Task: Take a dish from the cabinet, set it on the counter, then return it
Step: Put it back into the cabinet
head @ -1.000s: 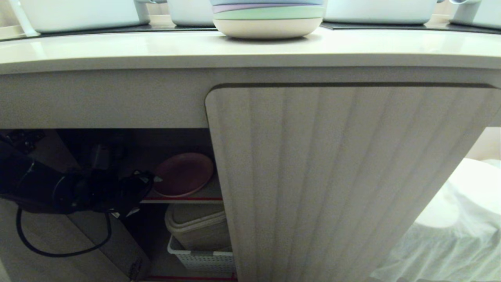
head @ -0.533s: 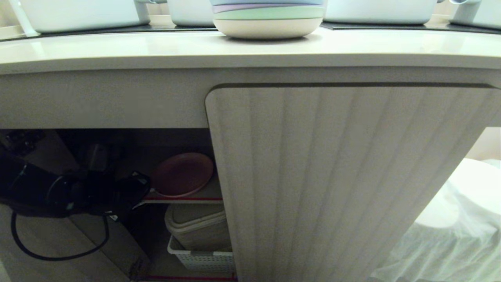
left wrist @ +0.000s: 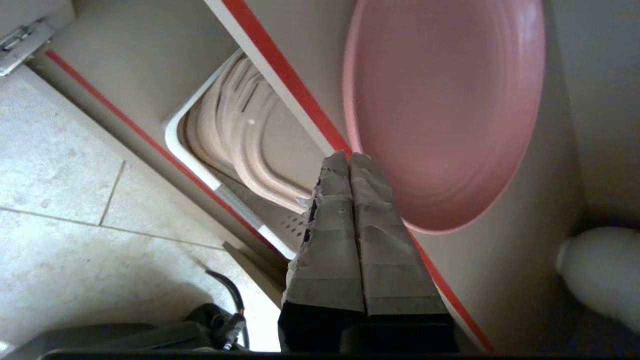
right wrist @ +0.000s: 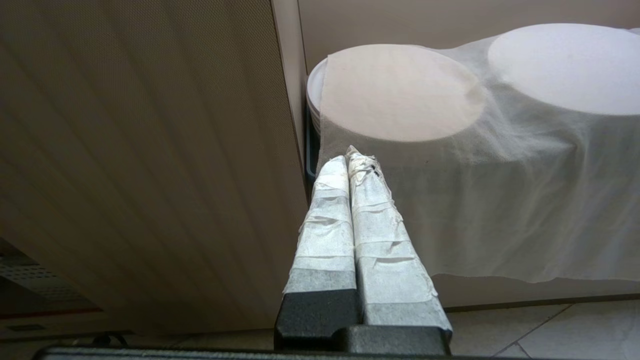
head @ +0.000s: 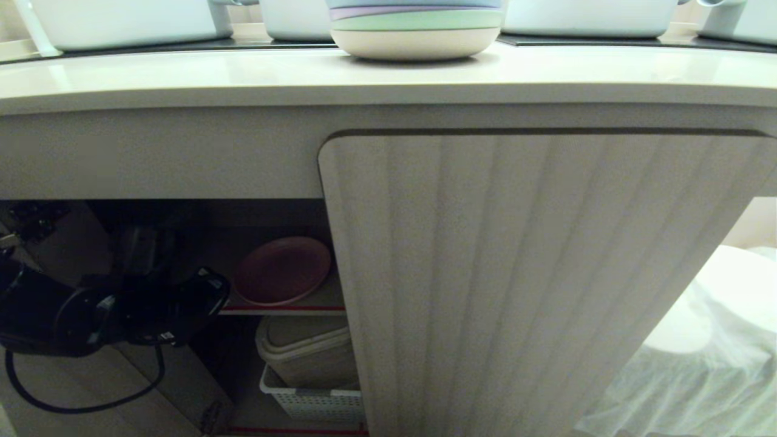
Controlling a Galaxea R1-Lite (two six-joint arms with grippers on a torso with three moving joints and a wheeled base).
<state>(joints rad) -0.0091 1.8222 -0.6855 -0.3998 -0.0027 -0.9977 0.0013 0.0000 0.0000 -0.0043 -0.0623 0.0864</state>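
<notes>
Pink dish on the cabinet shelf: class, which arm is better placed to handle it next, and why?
Left. The left gripper is at the dish rim; the right gripper hangs outside the shut cabinet door.

No writing, label, brand, number or sign can be read anywhere in these views.
</notes>
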